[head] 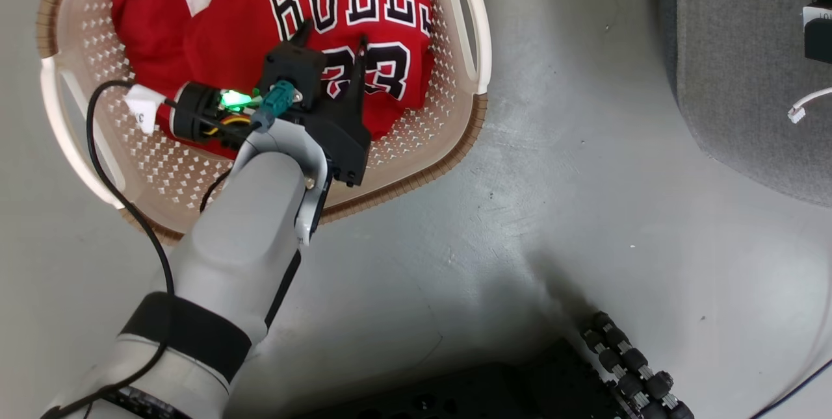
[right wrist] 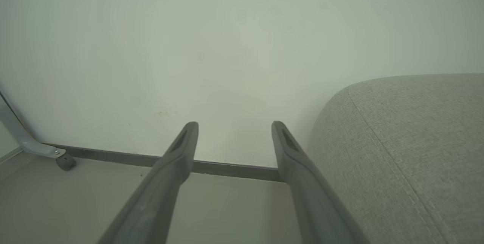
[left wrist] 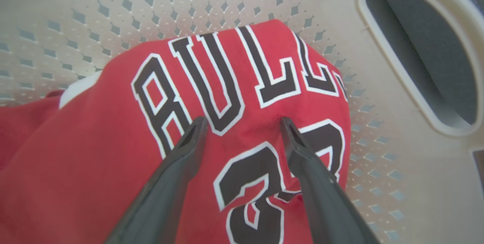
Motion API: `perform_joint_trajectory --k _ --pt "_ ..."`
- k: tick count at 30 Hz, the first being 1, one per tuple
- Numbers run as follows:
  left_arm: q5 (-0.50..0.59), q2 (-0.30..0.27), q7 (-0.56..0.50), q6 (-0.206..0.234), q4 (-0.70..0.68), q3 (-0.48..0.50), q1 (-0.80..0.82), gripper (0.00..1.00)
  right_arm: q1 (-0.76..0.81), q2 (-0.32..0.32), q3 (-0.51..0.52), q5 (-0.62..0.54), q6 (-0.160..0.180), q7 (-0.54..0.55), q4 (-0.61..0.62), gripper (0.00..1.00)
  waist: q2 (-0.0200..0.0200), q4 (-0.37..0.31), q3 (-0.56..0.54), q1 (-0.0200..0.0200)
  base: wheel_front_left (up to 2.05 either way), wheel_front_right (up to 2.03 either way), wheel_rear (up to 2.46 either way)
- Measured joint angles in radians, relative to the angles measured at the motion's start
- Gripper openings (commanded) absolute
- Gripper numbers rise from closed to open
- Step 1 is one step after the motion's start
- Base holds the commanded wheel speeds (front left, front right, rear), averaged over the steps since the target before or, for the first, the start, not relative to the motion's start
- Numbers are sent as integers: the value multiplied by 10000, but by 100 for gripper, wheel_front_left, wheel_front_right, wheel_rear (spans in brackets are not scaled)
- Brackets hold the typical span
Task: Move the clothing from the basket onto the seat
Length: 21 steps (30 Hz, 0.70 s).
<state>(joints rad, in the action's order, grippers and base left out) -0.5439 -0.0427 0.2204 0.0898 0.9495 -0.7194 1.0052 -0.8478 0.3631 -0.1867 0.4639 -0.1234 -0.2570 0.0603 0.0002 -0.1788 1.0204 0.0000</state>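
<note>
My left gripper [head: 333, 32] is down inside the basket [head: 416, 165], jaws spread as wide as they go and gripping nothing. Its fingertips [left wrist: 287, 127] rest on the clothing [head: 221, 36], straddling a patch of the jersey [left wrist: 264, 66] just below the "BULLS" lettering, at the top of the number. One tip dimples the cloth; no fold is pinched between the two. The red heap fills the basket's far part and reaches toward the wall with the white handle [head: 465, 16]. Bare perforated plastic shows along the near edge, under my wrist.

The basket stands on the grey floor [head: 552, 211]. The seat [head: 734, 68] is well apart, off to the right, with open floor between them. At the head view's right edge, over the seat, is something black with a white cable [head: 806, 107] — I cannot tell what it is.

My right gripper [right wrist: 234, 124] also has its jaws wide and holds nothing. It points at a pale wall [right wrist: 227, 47] and its grey skirting [right wrist: 227, 169], with the seat's rounded corner just to its right. A caster [right wrist: 65, 162] on a metal leg stands at the floor's left edge.

The left wrist view gives me the tip contact up close. The head view gives the layout of basket and seat, and the right wrist view shows the seat's stitched seam.
</note>
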Motion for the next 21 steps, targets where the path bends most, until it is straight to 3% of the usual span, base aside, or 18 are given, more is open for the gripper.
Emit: perform_joint_trajectory --k 13,14,15,21 --pt "-4 0 10 171 886 -86 819 97 8 -12 -144 42 -2 0 196 100 -1 -288 386 0 0 0 0" --pt "-6 0 10 174 903 -96 870 42 8 -25 -169 61 -2 0 196 100 -1 -304 395 0 0 0 0" --pt "-33 2 10 203 918 -104 903 0 6 -48 -188 104 -2 0 188 100 -1 -320 398 0 0 0 0" --pt "-303 4 21 245 984 -194 782 0 12 -119 -265 130 -2 0 -113 100 -1 -341 191 0 0 0 0"
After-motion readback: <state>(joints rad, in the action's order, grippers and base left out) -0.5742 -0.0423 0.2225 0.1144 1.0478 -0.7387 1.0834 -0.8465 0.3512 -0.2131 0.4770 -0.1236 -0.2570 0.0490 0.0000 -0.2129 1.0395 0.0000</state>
